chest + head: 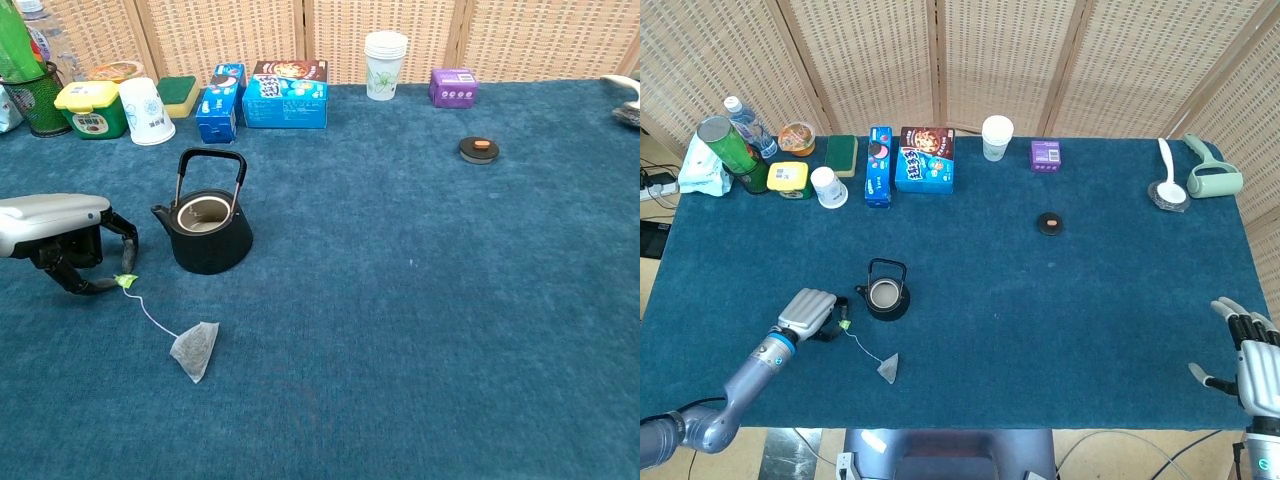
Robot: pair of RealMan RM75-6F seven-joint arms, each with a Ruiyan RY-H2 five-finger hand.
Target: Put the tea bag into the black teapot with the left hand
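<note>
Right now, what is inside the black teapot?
The black teapot has no lid, and its opening shows only a pale inner wall; the bottom is hidden. The tea bag lies on the cloth in front of it, with its green tag at the left hand's fingers.

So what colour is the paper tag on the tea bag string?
Yellow-green. The tag sits at the left hand's fingertips, clearest in the chest view.

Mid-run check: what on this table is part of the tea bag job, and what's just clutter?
Job: left hand, tea bag, its green tag, black teapot.

Clutter: teapot lid, paper cups, purple box, blue cookie boxes, sponge.
</note>
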